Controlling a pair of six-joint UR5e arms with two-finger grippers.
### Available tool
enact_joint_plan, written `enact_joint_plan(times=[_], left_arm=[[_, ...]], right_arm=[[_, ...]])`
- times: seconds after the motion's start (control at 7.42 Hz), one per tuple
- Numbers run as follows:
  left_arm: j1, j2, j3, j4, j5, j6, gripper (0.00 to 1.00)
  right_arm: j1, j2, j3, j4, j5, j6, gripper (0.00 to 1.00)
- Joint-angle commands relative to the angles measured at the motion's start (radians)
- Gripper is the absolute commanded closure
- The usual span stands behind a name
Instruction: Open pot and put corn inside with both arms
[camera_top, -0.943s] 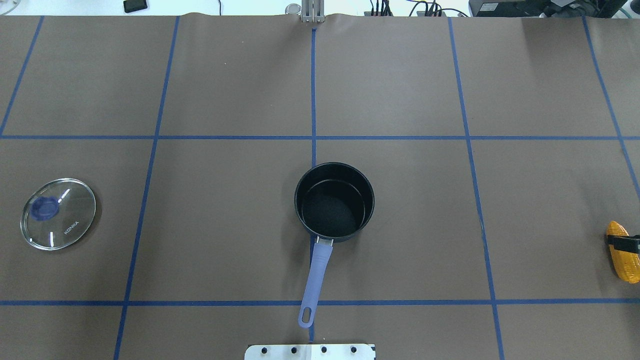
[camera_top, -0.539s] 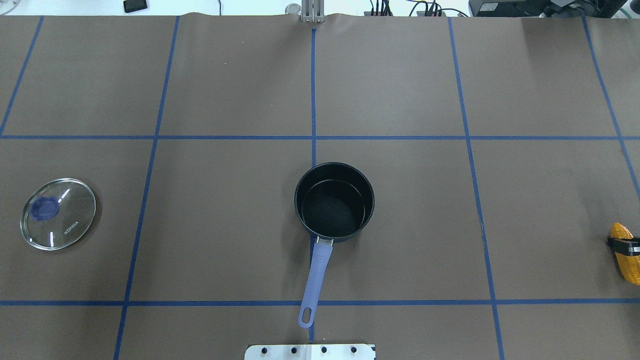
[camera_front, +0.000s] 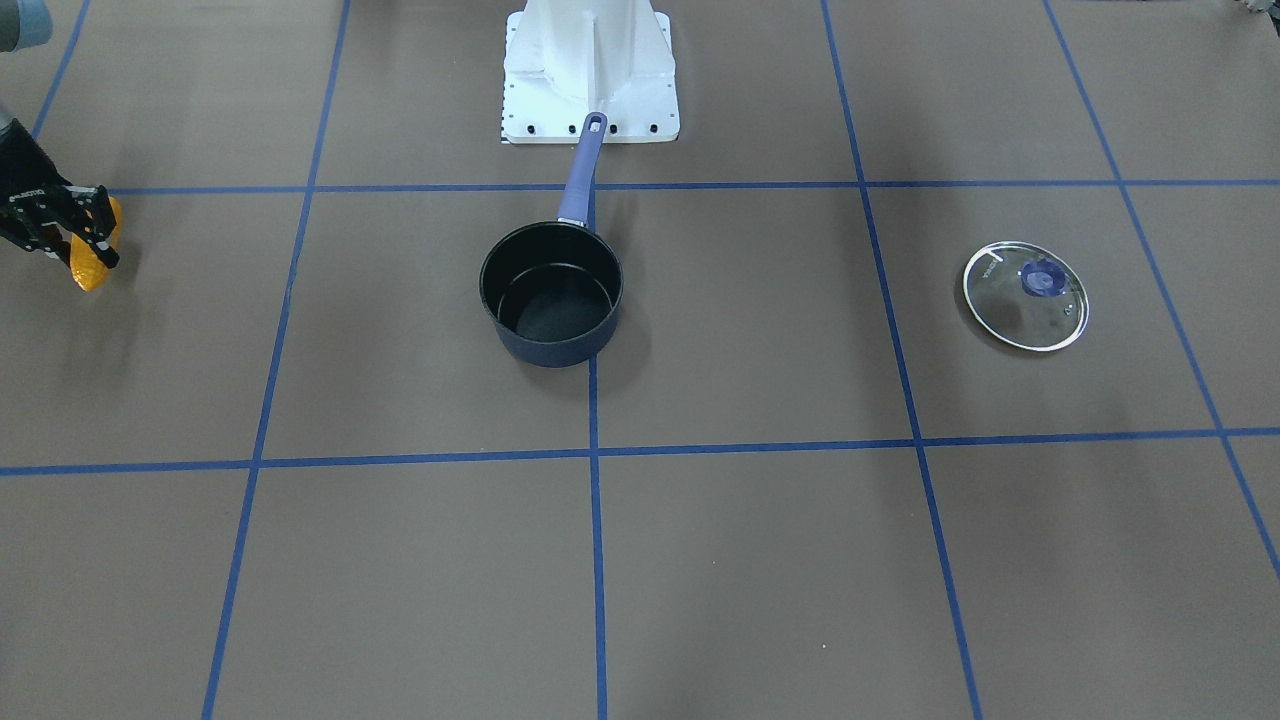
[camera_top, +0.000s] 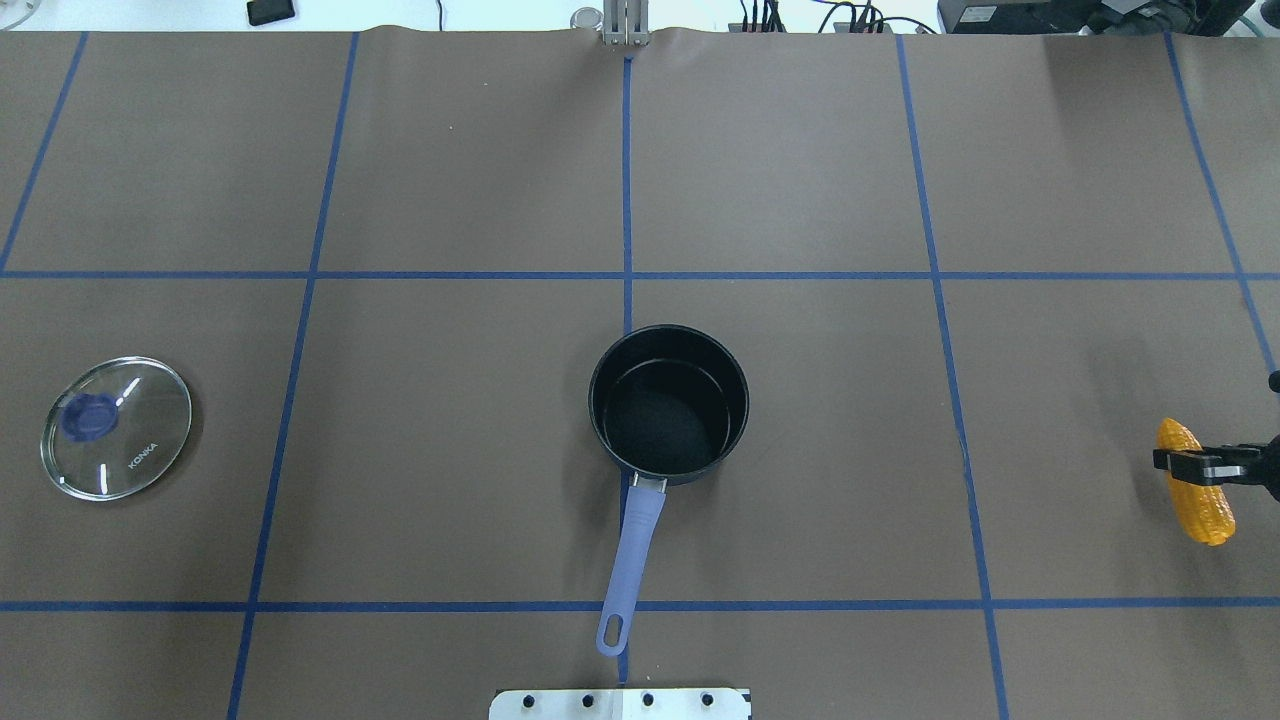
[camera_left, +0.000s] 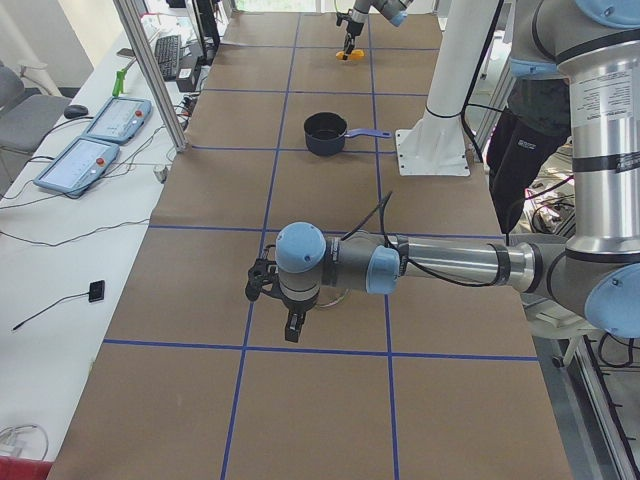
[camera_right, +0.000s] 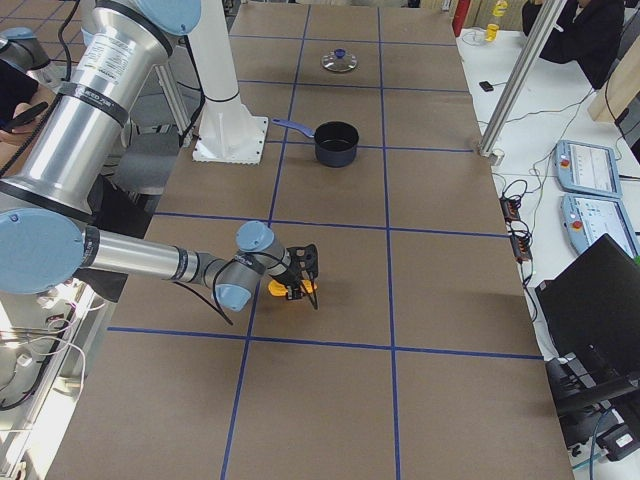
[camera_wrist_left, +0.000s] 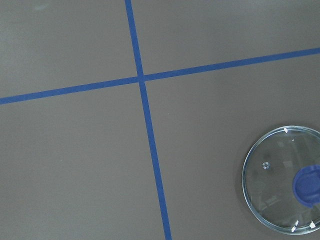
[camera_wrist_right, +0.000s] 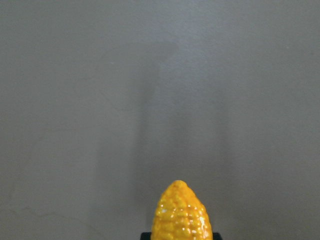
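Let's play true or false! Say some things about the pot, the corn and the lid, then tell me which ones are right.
1. The pot is empty. True.
2. The lid is on the pot. False: it lies on the table, far off to the pot's side.
3. The right gripper holds the corn. True.
4. The corn is inside the pot. False: it is in the gripper, well in from the table's edges, far from the pot.
5. The pot's handle points toward the robot's base. True.
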Motion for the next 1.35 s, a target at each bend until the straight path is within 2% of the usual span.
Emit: enact_joint_plan(times=[0.0,0.13,0.4,0.54,0.94,1.08,1.21], left_arm=[[0.0,0.018,0.002,0.001,0.0,0.001,0.01],[0.0,0.018,-0.016,0.001,0.005,0.007,0.01],[0.002,0.018,-0.017,0.001,0.009,0.007,0.01],[0.002,0.018,-0.017,0.001,0.009,0.007,0.01],[0.005,0.018,-0.017,-0.001,0.008,0.008,0.01],[0.005,0.018,-0.017,-0.001,0.006,0.008,0.01],[0.005,0.018,-0.015,-0.001,0.008,0.008,0.01]], right_arm=[[0.05,0.129,0.118,-0.178,0.098,0.007,1.0],[0.085,0.211,0.163,-0.283,0.139,0.077,1.0],[0.067,0.356,0.206,-0.456,0.124,0.156,1.0],[0.022,0.458,0.226,-0.575,0.077,0.223,1.0],[-0.196,0.861,0.199,-1.03,-0.156,0.387,1.0],[-0.253,0.946,0.118,-1.073,-0.236,0.422,1.0],[-0.29,0.99,0.041,-1.076,-0.279,0.436,1.0]])
